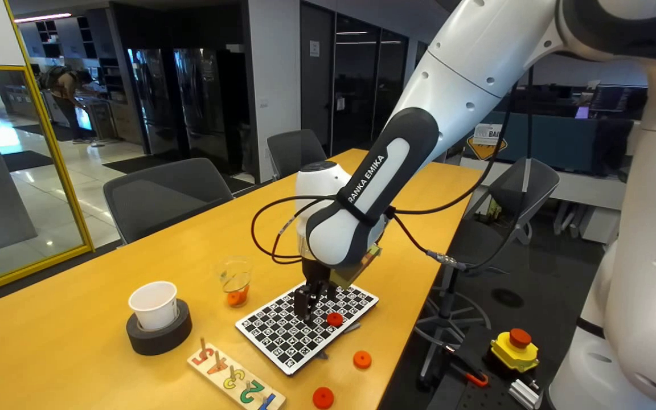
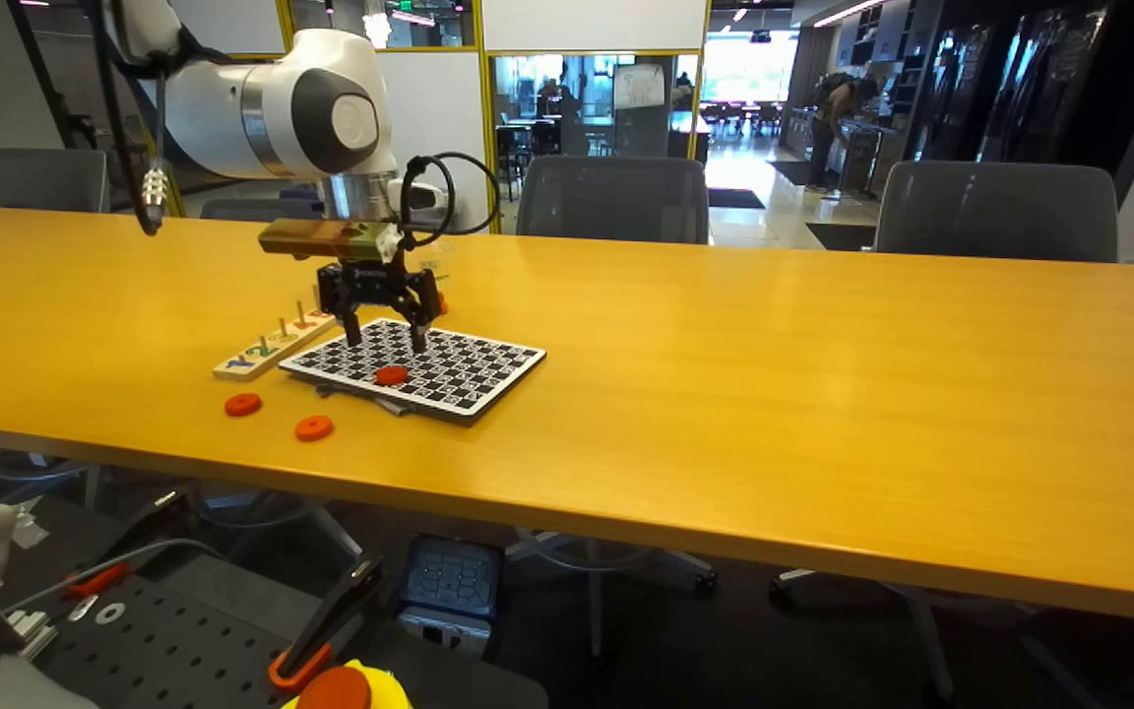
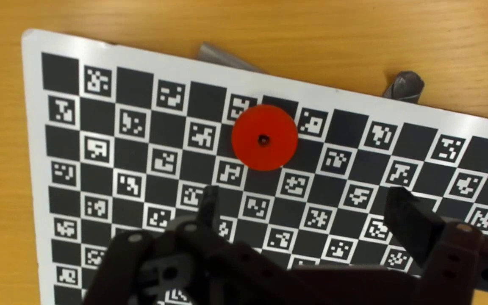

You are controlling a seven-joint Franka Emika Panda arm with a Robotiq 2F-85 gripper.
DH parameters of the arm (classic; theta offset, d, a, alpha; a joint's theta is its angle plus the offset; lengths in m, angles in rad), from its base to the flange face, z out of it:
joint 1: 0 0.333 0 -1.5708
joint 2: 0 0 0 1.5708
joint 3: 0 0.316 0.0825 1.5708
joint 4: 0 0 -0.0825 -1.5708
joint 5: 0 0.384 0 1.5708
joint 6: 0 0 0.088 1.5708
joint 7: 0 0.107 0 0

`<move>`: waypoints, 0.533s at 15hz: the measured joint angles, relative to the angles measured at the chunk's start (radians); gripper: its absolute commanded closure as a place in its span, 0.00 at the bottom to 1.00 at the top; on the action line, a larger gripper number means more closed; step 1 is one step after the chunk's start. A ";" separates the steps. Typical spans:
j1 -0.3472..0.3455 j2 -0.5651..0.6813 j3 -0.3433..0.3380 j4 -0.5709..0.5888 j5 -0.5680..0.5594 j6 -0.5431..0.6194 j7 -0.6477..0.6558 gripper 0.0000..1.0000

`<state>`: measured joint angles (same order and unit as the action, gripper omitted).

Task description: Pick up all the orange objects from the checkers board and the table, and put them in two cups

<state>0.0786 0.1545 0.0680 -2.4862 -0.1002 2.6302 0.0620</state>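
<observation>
Fingers (image 3: 208, 207) wide apart, nothing between them, and there the end effector (image 2: 387, 342) hung over the checkered board (image 1: 282, 327), no catch made yet! The prize lay flat on that board, near one of its edges: a reddish-orange disc (image 3: 265, 125) with a small hole at its centre. In the wrist view it showed ahead of the fingertips, so a shift looked needed first. Light and stiff, I reckoned, wood or hard plastic, unlikely to break but perhaps smooth enough to skid. The rim was the place to take it: a fingertip on each side, straight across the middle, low without grinding into the board. An off-centre pinch could have shot it loose. And more to come! A second disc (image 1: 362, 359) and a third disc (image 1: 323, 398) lay on the counter (image 1: 77, 341), asking for the same low squeeze. Farther over, the clear cup (image 1: 240, 278) already held orange pieces (image 1: 237, 297), while the white cup (image 1: 157, 312) stood in a black ring (image 1: 157, 343). Both cups looked flimsy, easily knocked.
</observation>
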 measured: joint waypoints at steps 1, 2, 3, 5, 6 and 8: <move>-0.007 -0.001 -0.001 -0.011 0.019 0.009 0.000 0.00; -0.013 -0.001 -0.002 -0.021 0.037 0.017 0.000 0.00; -0.019 -0.001 -0.002 -0.032 0.054 0.027 0.000 0.00; -0.028 -0.001 -0.003 -0.049 0.083 0.042 0.000 0.00; -0.031 -0.001 -0.003 -0.056 0.094 0.049 0.000 0.00; -0.036 -0.001 -0.003 -0.067 0.116 0.061 -0.001 0.00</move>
<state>0.0424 0.1535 0.0651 -2.5537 0.0155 2.6916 0.0613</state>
